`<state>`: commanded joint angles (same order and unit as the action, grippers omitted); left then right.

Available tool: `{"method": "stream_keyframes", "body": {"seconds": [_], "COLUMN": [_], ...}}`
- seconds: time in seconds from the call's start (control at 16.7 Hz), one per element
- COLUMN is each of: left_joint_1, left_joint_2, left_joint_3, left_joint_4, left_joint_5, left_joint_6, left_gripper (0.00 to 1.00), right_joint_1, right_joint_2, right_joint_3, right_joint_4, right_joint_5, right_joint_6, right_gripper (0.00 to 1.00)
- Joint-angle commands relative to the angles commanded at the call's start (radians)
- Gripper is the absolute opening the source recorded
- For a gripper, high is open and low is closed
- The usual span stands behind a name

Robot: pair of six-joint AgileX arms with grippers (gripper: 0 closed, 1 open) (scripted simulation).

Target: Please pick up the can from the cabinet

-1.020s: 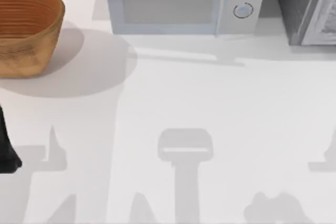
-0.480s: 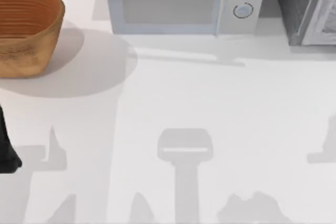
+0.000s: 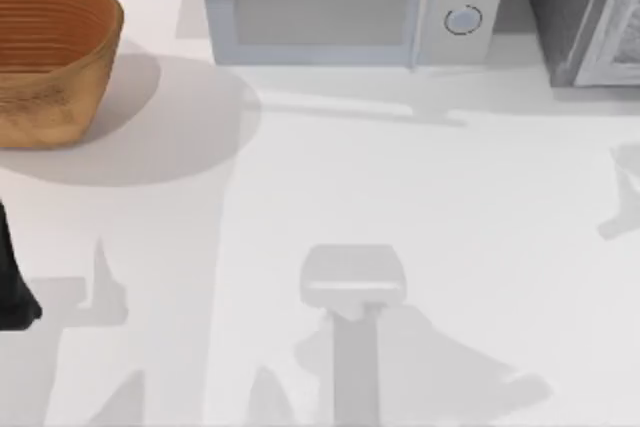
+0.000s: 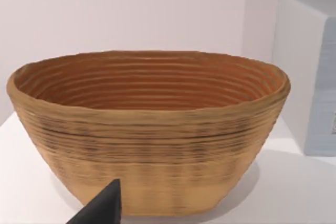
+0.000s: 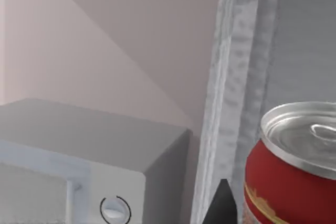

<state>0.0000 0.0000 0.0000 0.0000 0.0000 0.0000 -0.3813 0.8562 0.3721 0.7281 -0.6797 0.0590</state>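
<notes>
Red can at the cabinet

The can (image 5: 294, 166) stands upright just beside my right finger (image 5: 223, 205), near the cabinet (image 5: 236, 77). I cannot tell if either gripper is open.

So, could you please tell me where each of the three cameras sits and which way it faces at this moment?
Top view: above the table, looking down on the wicker basket, microwave and cabinet; the left arm shows at the left edge.
Left wrist view: low, facing the basket; one dark fingertip shows.
Right wrist view: facing the red can by the cabinet; one dark fingertip shows.
Shared: all three show the microwave.
</notes>
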Motion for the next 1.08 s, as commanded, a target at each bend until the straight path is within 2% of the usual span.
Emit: {"method": "stream_keyframes", "body": {"seconds": [0.36, 0.6, 0.84, 1.08], "left_joint_1": [0.0, 0.0, 0.0, 0.0], "left_joint_2": [0.0, 0.0, 0.0, 0.0], "left_joint_3": [0.0, 0.0, 0.0, 0.0], "left_joint_4": [0.0, 0.0, 0.0, 0.0], "left_joint_5": [0.0, 0.0, 0.0, 0.0], "left_joint_6": [0.0, 0.0, 0.0, 0.0], "left_gripper": [1.0, 1.0, 1.0, 1.0], "right_joint_1": [-0.19, -0.262, -0.297, -0.304], "right_joint_2": [0.708, 1.118, 1.385, 1.486], "right_joint_3": [0.209, 0.3, 0.353, 0.37], "right_joint_4": [0.494, 0.763, 0.933, 0.989], "right_joint_5": [-0.405, -0.609, -0.719, -0.745], "right_joint_6": [0.034, 0.048, 0.057, 0.06], "right_gripper": [0.0, 0.0, 0.0, 0.0]}}
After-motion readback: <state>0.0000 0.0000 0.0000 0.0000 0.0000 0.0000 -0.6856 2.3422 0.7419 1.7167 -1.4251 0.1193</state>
